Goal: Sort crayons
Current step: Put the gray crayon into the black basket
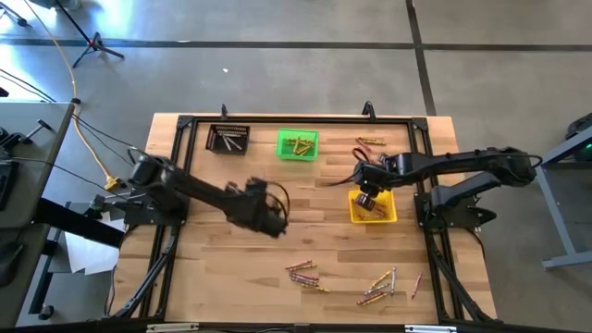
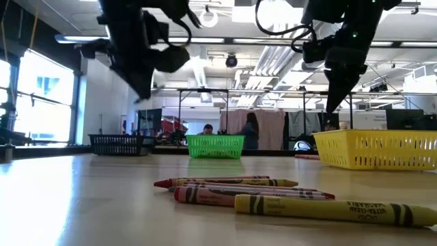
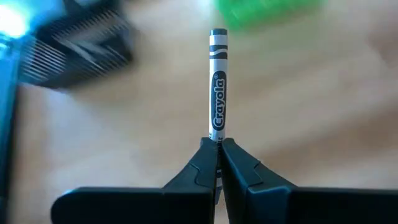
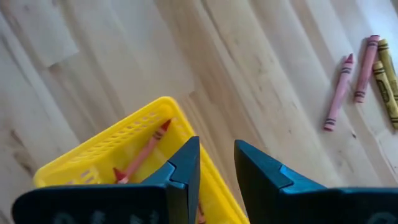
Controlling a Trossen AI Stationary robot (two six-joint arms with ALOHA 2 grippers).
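My left gripper (image 1: 275, 222) is over the middle of the table, shut on a grey-white crayon (image 3: 217, 81). My right gripper (image 1: 368, 198) hovers open and empty above the yellow bin (image 1: 387, 215), its fingertips (image 4: 217, 158) over the bin's rim. A reddish crayon (image 4: 144, 154) lies in that bin. Loose reddish and yellow-gold crayons lie in heaps near the table's front edge (image 1: 302, 274) (image 1: 382, 287), and they show close up in the low view (image 2: 232, 183). A few more crayons lie at the far right (image 1: 370, 141). My left gripper pinches one end of the grey-white crayon (image 3: 216, 134) between its two fingertips. The crayon sticks straight out past the fingertips, in line with the fingers, lifted clear of the table. Its free end (image 3: 218, 34) points toward the table's far side.
A black bin (image 1: 228, 139) with greyish crayons stands at the far left and a green bin (image 1: 298, 144) with yellow-gold crayons at the far middle. A black frame (image 1: 176, 185) runs round the wooden table. People show in the room beyond (image 2: 250, 130).
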